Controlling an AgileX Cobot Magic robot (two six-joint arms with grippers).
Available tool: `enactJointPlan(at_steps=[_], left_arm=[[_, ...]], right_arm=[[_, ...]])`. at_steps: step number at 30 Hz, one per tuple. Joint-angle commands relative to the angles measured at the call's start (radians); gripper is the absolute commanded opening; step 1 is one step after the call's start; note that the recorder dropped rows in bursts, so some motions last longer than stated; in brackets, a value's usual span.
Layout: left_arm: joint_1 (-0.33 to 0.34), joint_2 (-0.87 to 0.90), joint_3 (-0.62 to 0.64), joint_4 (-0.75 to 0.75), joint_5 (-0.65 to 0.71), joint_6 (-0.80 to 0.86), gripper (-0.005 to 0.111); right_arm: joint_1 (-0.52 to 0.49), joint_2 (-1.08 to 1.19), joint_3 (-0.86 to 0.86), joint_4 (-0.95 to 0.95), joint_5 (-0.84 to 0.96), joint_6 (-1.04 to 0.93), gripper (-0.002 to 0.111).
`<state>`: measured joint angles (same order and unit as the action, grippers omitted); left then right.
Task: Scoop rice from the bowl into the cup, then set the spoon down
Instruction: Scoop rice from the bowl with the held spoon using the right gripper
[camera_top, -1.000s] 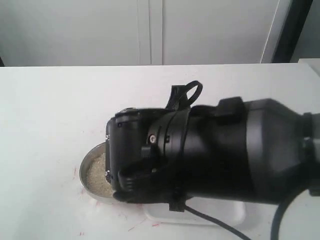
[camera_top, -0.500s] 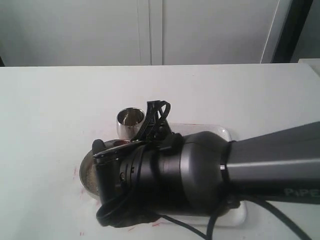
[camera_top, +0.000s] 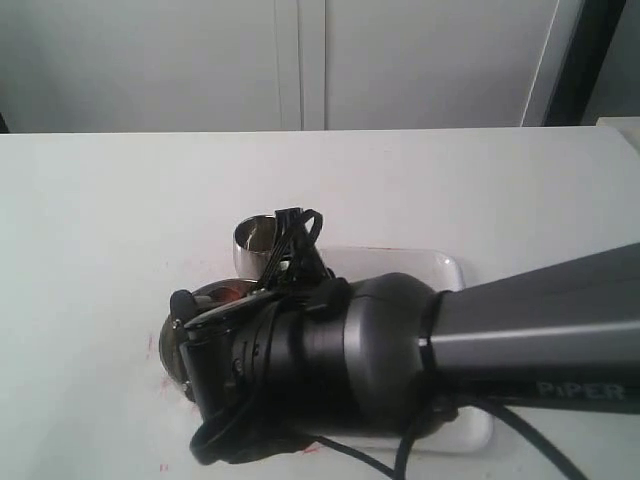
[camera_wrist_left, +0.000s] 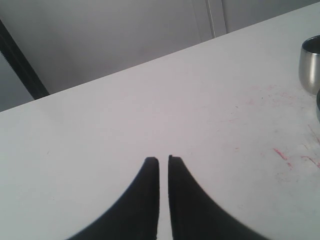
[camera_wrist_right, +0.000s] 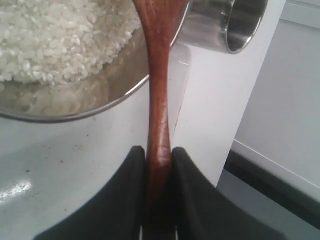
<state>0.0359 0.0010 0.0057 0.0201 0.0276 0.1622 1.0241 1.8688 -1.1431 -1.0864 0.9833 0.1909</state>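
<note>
My right gripper (camera_wrist_right: 158, 150) is shut on the slim handle of the reddish-brown wooden spoon (camera_wrist_right: 157, 95). The spoon's wider end runs out of the right wrist view above the rim of the wide steel bowl (camera_wrist_right: 107, 97); whether it carries grains is hidden. White rice (camera_wrist_right: 55, 40) fills the bowl. The small steel cup (camera_wrist_right: 225, 22) stands just beyond the bowl, seen also in the exterior view as cup (camera_top: 258, 240) and in the left wrist view as cup (camera_wrist_left: 311, 65). The right arm covers most of the bowl (camera_top: 170, 350). My left gripper (camera_wrist_left: 160, 159) is slightly open and empty over bare table.
A white tray (camera_top: 445, 268) lies under the right arm, next to the bowl; its glossy surface (camera_wrist_right: 50, 175) shows below the spoon handle. Red marks (camera_wrist_left: 280, 154) dot the white table near the bowl. A pale cabinet wall stands behind the table.
The right arm has swung and lowered over the bowl, uncovering the cup and hiding the rice in the exterior view. Over the last half second it has crept slightly left.
</note>
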Motion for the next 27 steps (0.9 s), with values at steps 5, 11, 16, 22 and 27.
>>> enactJointPlan(at_steps=[5,11,16,22,27], left_arm=[[-0.001,-0.001,-0.006,-0.011,-0.006,-0.001,0.014],[-0.001,-0.001,-0.006,-0.011,-0.006,-0.001,0.014],[-0.001,-0.001,-0.006,-0.011,-0.006,-0.001,0.014],[-0.001,-0.001,-0.006,-0.011,-0.006,-0.001,0.014],[-0.001,-0.001,-0.006,-0.011,-0.006,-0.001,0.014]], right_arm=[[0.001,0.032,0.006,-0.022,0.009,0.003,0.0],[0.001,0.032,0.006,0.038,0.009,-0.037,0.0],[0.001,0.023,0.0,0.06,0.013,-0.039,0.0],[0.001,0.019,-0.036,0.186,0.023,-0.144,0.0],[-0.008,0.017,-0.082,0.254,0.039,-0.181,0.0]])
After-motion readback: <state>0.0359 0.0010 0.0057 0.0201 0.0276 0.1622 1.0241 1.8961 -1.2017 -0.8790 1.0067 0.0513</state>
